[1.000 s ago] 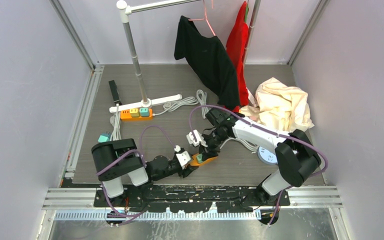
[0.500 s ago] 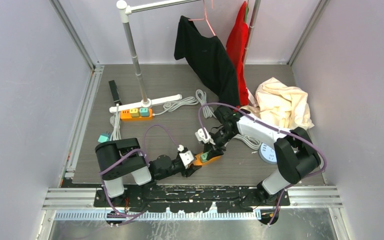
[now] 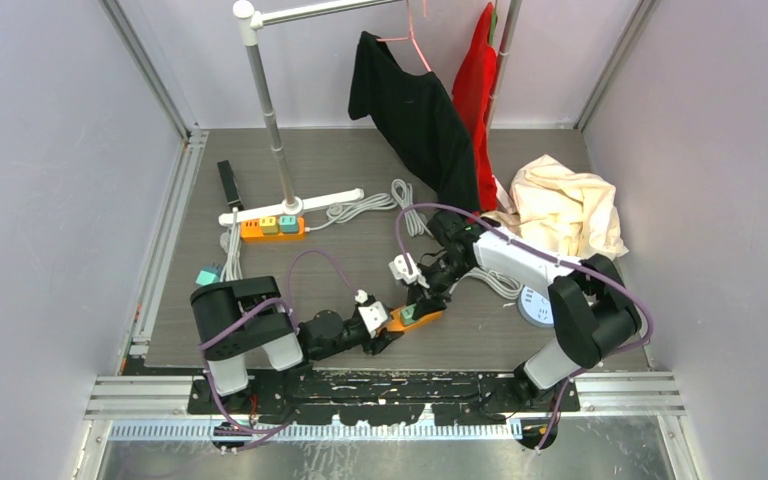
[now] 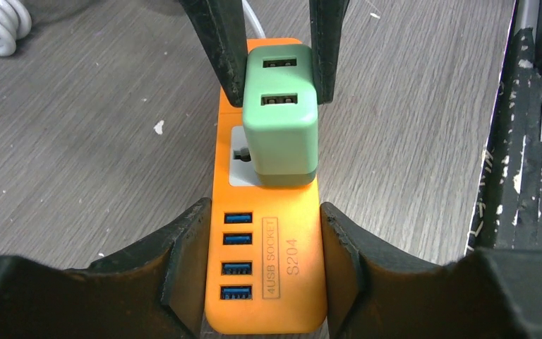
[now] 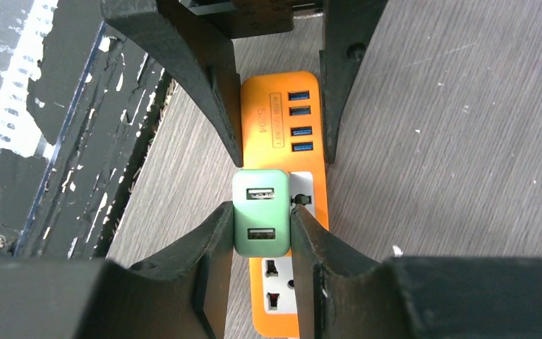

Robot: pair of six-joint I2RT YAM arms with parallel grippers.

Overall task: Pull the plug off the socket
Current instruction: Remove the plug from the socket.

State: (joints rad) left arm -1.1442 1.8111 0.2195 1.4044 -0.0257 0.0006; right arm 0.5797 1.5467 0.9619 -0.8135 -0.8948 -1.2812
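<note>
An orange socket strip [image 3: 422, 318] lies on the grey floor near the front edge. A green USB plug [image 3: 407, 316] stands on it. In the left wrist view my left gripper [image 4: 265, 265] is shut on the strip's USB end [image 4: 268, 282], one finger on each long side. The green plug [image 4: 280, 120] sits over the strip's outlet. In the right wrist view my right gripper [image 5: 261, 233] is shut on the green plug [image 5: 260, 212], a finger pressed on each side. The strip [image 5: 282, 120] lies under it. Whether the prongs are still seated is hidden.
A second orange strip [image 3: 272, 228] with plugs lies by the rack pole [image 3: 270, 120]. Black [image 3: 415, 115] and red [image 3: 475, 80] garments hang behind. A cream cloth [image 3: 565, 210], grey cables [image 3: 360, 208] and a white round object [image 3: 535, 308] are nearby.
Both grippers and the orange strip have shifted a little to the right since a second ago. Little has moved in the last half second.
</note>
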